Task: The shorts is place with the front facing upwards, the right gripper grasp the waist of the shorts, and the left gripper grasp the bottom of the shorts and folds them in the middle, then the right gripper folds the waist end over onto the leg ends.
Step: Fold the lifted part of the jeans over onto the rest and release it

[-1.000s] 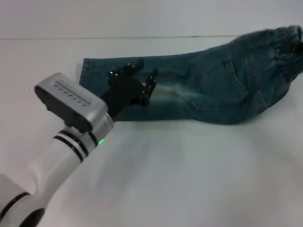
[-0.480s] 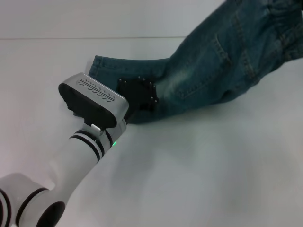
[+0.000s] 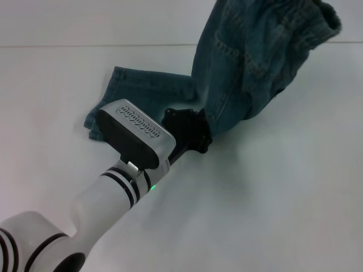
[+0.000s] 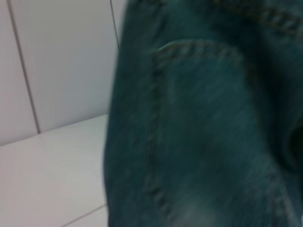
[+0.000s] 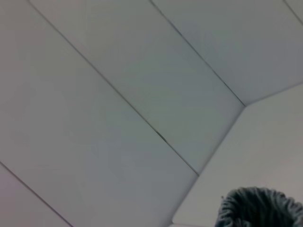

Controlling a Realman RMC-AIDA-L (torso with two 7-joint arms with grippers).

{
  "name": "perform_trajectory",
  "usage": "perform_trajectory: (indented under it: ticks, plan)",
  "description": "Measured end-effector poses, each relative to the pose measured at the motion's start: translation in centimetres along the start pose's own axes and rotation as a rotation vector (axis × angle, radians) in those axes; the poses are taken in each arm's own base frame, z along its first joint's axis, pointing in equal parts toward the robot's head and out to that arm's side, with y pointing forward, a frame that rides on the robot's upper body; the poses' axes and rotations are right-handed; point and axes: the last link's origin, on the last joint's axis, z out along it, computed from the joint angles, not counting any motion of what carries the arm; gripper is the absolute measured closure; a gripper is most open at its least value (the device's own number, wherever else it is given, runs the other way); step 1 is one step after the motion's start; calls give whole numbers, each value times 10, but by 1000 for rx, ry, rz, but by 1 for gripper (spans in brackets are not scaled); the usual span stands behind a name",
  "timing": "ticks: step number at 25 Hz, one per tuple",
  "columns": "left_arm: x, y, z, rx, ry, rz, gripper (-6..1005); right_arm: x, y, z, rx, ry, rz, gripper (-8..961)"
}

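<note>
The waist [image 3: 295,17] hangs raised right of the left gripper [image 3: 186,129]

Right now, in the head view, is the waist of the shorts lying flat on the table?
No: the waist is lifted high above the table, while the leg hems lie flat beside the left gripper.

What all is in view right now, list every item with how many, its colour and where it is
shorts: one, blue-green denim, folded lengthwise, hanging from above at the far right and trailing down to the table
waist: one gathered band, lifted high at the upper right
bottom of the shorts: leg hems, lying on the table at the far left
table: one, white, under everything
wall: white panels with thin seams, behind the table
left gripper: one, black, low at the shorts' near edge, by the hanging fold
right gripper: not in view
</note>
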Motion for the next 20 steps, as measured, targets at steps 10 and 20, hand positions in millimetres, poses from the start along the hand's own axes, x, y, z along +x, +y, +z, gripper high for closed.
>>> perform_trajectory:
  ticks: [10, 20]
  plan:
    - [-4, 13, -6, -47, 1, 9, 1000, -2, 8, 67, 62, 148, -91, 781]
    - [-7, 22, -15, -78, 26, 17, 1000, 24, 16, 124, 99, 308, -179, 762]
